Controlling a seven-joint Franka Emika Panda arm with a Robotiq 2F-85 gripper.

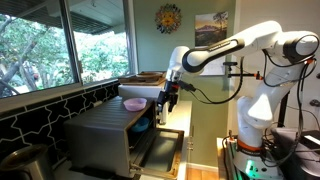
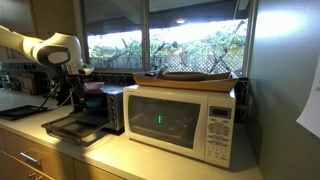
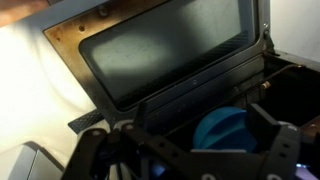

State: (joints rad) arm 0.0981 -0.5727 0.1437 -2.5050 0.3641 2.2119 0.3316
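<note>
My gripper (image 1: 168,99) hangs fingers-down over the open door (image 1: 160,150) of a steel toaster oven (image 1: 105,135), just in front of its mouth. In the wrist view the two fingers (image 3: 190,160) are spread wide and hold nothing. A blue bowl-like object (image 3: 228,130) lies inside the oven between and beyond them; it also shows in an exterior view (image 1: 141,126). The door's glass pane (image 3: 170,50) fills the upper wrist view. A pink bowl (image 1: 133,103) sits on top of the oven. In an exterior view the gripper (image 2: 68,92) is above the lowered door (image 2: 75,127).
A white microwave (image 2: 185,118) stands beside the toaster oven (image 2: 100,103), with a flat wooden tray (image 2: 195,76) on top. Windows run behind the counter (image 2: 140,155). A dark tiled wall (image 1: 45,110) is behind the oven. The arm's base and cables (image 1: 255,120) stand beside the counter.
</note>
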